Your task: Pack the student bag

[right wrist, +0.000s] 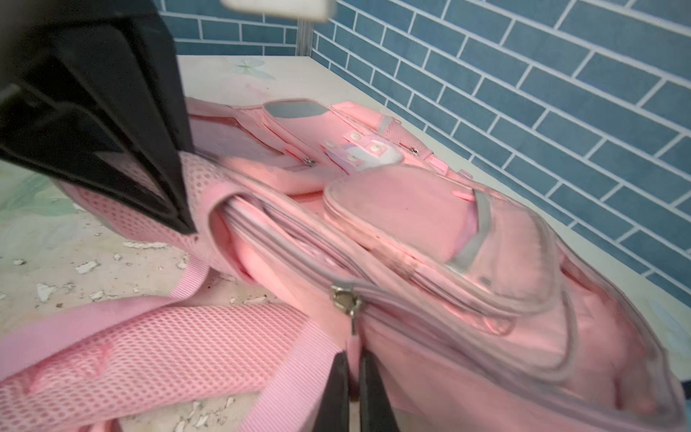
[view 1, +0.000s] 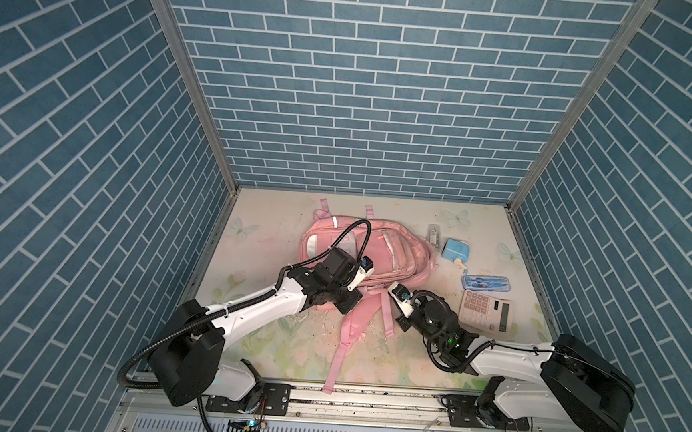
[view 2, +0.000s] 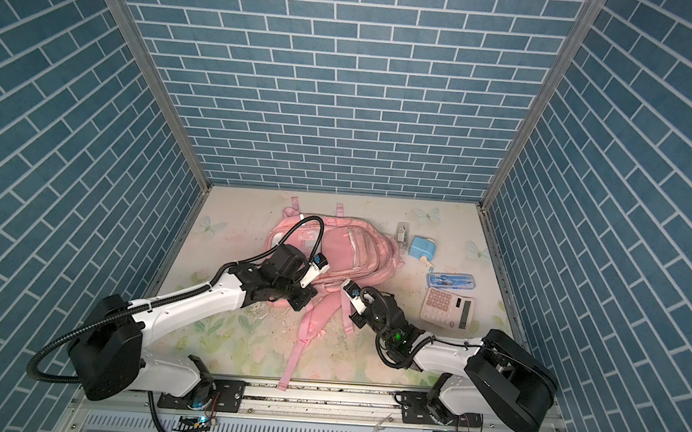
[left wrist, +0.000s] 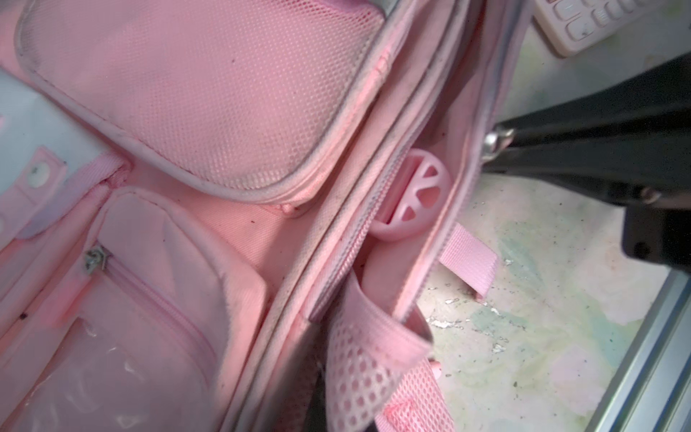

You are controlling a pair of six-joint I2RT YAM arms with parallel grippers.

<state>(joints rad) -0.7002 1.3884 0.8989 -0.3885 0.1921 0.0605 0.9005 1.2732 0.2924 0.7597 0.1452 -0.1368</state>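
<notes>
Student bag point(view 1: 383, 253) lies flat mid-table point(view 1: 268, 345), straps trailing toward the arm bases. Left gripper point(view 1: 352, 286) is clamped on its mesh near edge (the mouth gapes there). Right gripper point(right wrist: 353, 377), fingers pressed nearly together, holds the zipper pull's pink tab.

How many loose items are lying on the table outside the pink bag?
4, all right of the student bag: small clear item farthest back, blue sharpener, blue geometry case, pink calculator nearest. More may be hidden.
</notes>
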